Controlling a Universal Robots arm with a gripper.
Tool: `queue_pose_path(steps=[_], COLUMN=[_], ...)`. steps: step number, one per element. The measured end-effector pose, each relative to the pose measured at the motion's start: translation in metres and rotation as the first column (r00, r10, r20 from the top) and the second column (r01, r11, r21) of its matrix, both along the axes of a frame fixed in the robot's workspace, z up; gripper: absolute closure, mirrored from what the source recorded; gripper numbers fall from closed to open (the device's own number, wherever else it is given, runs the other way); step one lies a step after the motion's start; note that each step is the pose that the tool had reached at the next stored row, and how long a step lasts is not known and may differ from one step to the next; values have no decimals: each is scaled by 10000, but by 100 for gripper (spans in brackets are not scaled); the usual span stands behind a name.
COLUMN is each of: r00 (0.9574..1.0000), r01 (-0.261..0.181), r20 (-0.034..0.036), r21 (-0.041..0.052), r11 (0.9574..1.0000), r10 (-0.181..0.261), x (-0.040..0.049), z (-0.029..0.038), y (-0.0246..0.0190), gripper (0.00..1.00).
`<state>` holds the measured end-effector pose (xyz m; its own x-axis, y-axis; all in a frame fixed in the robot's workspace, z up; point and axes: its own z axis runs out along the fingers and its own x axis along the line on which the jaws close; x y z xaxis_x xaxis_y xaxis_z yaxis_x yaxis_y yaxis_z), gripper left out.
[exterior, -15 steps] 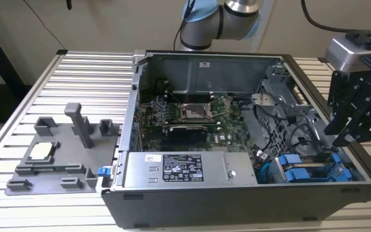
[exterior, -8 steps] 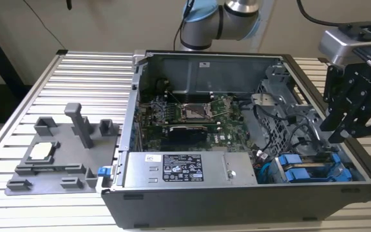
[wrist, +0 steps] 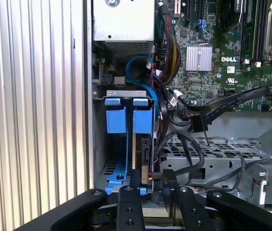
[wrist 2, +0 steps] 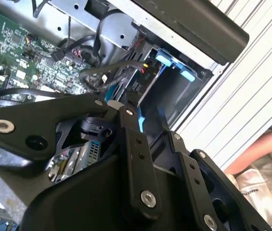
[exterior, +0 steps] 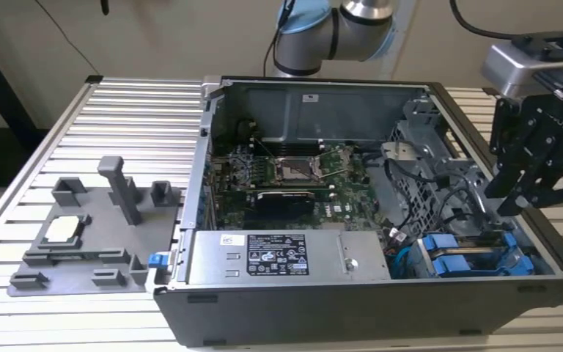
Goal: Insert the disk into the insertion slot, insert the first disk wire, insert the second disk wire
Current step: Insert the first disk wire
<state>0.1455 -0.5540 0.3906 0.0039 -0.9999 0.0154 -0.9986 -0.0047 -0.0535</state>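
Note:
The disk point(wrist: 126, 159), in its blue frame, sits inside the insertion slot point(wrist: 99, 144) of the grey drive cage; in the exterior view it lies at the case's front right corner point(exterior: 477, 258). My black gripper point(wrist: 150, 185) is at the disk's rear end, away from the blue handles. It is partly open, with nothing between the fingers. Seen from the exterior camera, the gripper point(exterior: 509, 209) hangs just above the cage by the case's right wall. The second wrist view has the gripper point(wrist 2: 143, 113) over the same blue bay.
A second blue-fronted carrier point(wrist: 116, 115) sits beside the disk. The silver power-supply box point(exterior: 281, 257) borders the cage, with the green motherboard point(exterior: 281, 176) and loose black cables point(wrist: 222, 101) beyond. A grey fixture plate point(exterior: 86, 227) lies on the ribbed table point(exterior: 115, 110) at the exterior view's left.

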Motion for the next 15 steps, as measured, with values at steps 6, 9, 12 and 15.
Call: queue_pose_path(steps=[6, 9, 12, 15], r00=[10000, 10000, 10000, 10000], r01=[24, 32, 39, 43], r20=[0, 0, 1, 11], r21=[2, 2, 3, 2], r11=[10000, 10000, 10000, 10000], r10=[-24, -32, -39, -43], x=[-24, -51, -83, -128], z=[-1, -1, -1, -1], y=[93, 133, 173, 213], gripper=[67, 67, 67, 67])
